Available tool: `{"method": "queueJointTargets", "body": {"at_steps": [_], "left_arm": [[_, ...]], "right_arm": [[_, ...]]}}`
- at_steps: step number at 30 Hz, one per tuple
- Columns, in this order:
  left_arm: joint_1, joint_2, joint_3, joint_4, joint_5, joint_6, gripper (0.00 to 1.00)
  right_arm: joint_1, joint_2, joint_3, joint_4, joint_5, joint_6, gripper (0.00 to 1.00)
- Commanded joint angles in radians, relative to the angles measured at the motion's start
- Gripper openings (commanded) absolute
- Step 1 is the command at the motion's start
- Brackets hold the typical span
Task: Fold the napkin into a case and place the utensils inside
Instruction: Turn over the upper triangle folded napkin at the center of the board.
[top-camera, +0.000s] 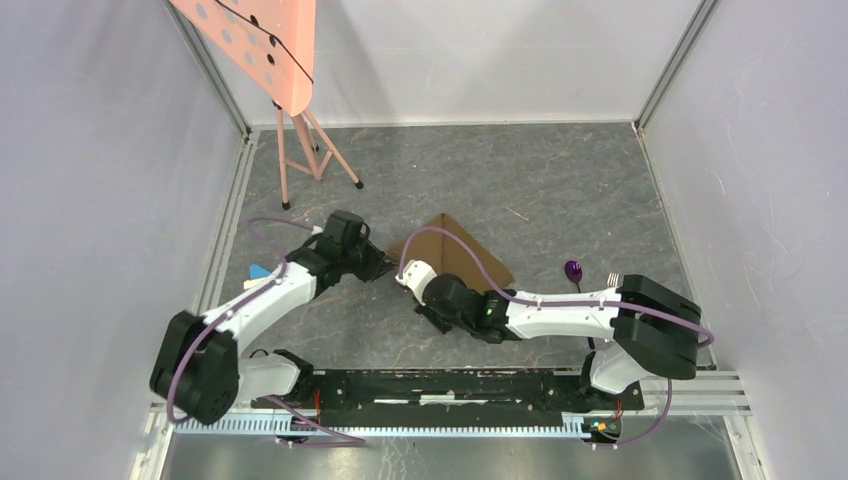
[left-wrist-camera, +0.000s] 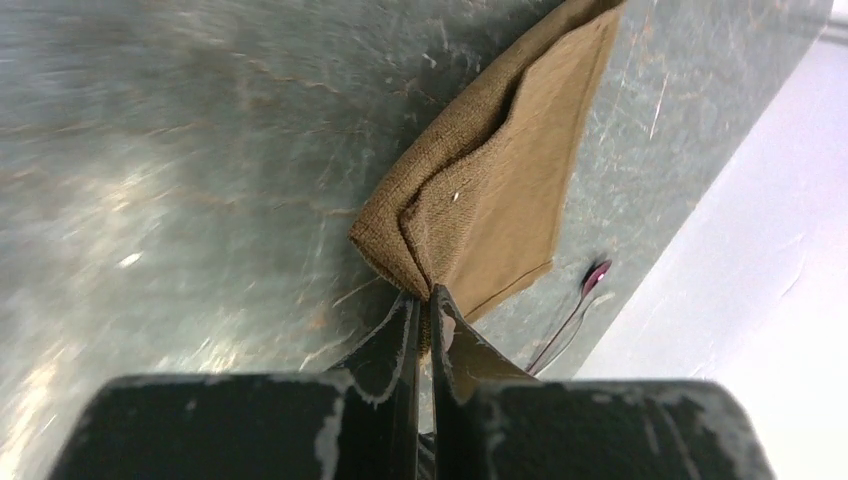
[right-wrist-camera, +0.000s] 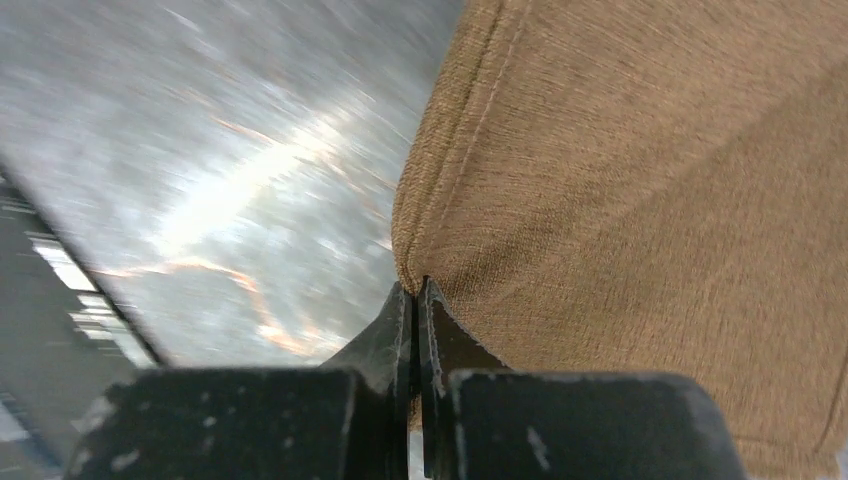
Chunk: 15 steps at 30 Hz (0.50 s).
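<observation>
The tan-brown napkin (top-camera: 462, 252) lies mid-table, folded over in layers into a rough triangle, not the narrow shape of a case. My left gripper (top-camera: 386, 267) is shut on its left corner; in the left wrist view the fingertips (left-wrist-camera: 412, 312) pinch the bunched layers of the napkin (left-wrist-camera: 500, 190). My right gripper (top-camera: 409, 279) is shut on the near edge, its black tips closed over the hemmed corner of the napkin (right-wrist-camera: 650, 200). The utensils lie to the right: a purple-handled piece (top-camera: 573, 270) (left-wrist-camera: 597, 275) and a silvery one (top-camera: 613, 280) beside it.
A small blue-and-wood block (top-camera: 258, 272) sits left of the left arm. A pink perforated board on a tripod stand (top-camera: 300, 150) stands at the back left. Grey walls close the table on three sides.
</observation>
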Motion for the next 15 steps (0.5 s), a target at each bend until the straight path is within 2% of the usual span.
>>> {"method": "queueJointTargets", "body": {"at_steps": [1,5,8,11,15], "left_arm": [[0.06,-0.163,0.163,-0.537,-0.216,-0.014,0.02],[0.139,-0.311,0.297,-0.885,-0.307,0.017,0.02],[0.165,-0.411,0.439,-1.04,-0.38,0.062,0.02],[0.165,-0.422,0.558,-1.106,-0.405,0.094,0.02],[0.163,-0.276,0.607,-1.065,-0.424,0.137,0.02]], "right_arm": [[0.003,0.018,0.082,0.142,-0.35,0.113,0.0],[0.004,0.088,0.13,0.327,-0.542,0.236,0.0],[0.001,0.109,0.113,0.553,-0.719,0.351,0.0],[-0.003,0.155,0.087,0.833,-0.87,0.545,0.0],[-0.055,0.242,0.0,1.16,-0.975,0.779,0.0]]}}
